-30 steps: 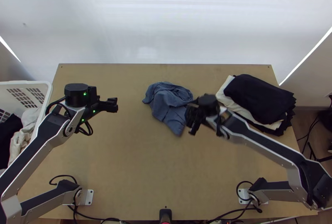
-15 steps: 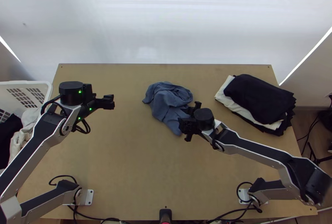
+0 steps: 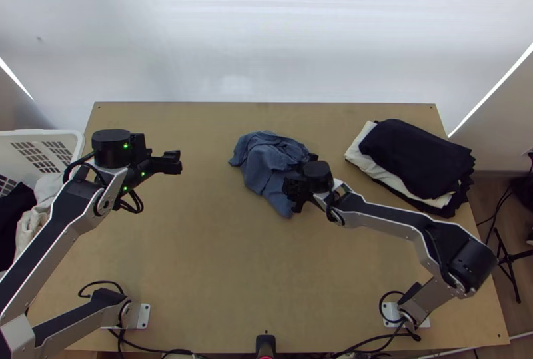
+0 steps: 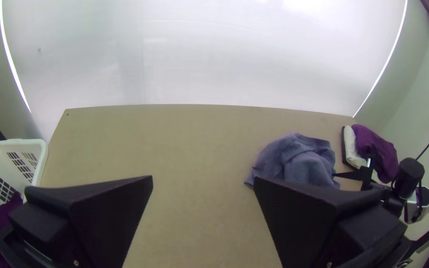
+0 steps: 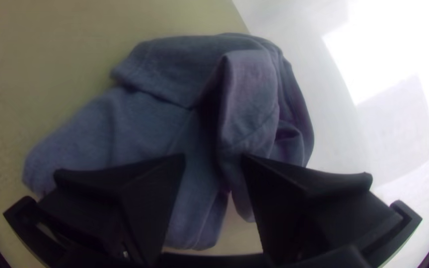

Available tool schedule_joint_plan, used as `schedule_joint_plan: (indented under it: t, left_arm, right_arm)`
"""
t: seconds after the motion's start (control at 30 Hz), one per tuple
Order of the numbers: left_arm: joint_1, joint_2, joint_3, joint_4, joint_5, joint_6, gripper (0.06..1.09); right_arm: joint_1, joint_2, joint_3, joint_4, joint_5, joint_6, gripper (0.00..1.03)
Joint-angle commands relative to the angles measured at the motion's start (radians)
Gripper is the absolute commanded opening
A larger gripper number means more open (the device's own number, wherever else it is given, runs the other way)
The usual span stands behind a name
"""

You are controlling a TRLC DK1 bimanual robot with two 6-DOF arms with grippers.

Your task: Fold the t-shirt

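In top view, saw the t-shirt bunched under the right gripper, probably for catching its edge. In left wrist view, found the left gripper widely open, empty, well apart from it, perhaps leaving room. In right wrist view, noted fingers partly apart over it, without sure hold.

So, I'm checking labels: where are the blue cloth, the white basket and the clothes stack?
Blue cloth (image 4: 296,161): left wrist view, bunched middle.
White basket (image 3: 78,135): top view, rim corner.
Clothes stack (image 3: 416,159): top view, dark top piece.
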Motion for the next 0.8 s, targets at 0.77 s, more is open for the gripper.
schedule_joint_plan:
  t: [0.77]
  left_arm:
    - [0.008, 0.029, 0.022, 0.002, -0.001, 0.001, 1.04]
  right_arm:
    - [-0.062, -0.104, 0.617, -0.46, -0.072, 0.48, 0.03]
